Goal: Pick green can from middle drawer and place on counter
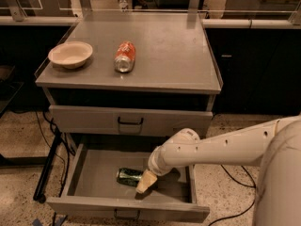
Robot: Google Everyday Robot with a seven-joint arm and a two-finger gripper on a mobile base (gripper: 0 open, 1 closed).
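One broad grey tabletop (169,51) caps the drawer cabinet and fills the upper half of the camera view. Next in size, the robot's pale arm (225,147) reaches in from the right edge and bends down to the left. Below it the middle drawer (94,207) is pulled out, its plain grey floor showing, while the closed drawer front (84,119) above it carries a dark loop handle. On the tabletop's left side a cream bowl (70,54) sits upright, with an orange-red can (125,56) lying on its side just beside it. The green can (128,175) lies on its side on the drawer floor, near the middle. The gripper (146,182) is down inside the drawer at the can's right end, touching or nearly so; whether it is open or closed I cannot tell
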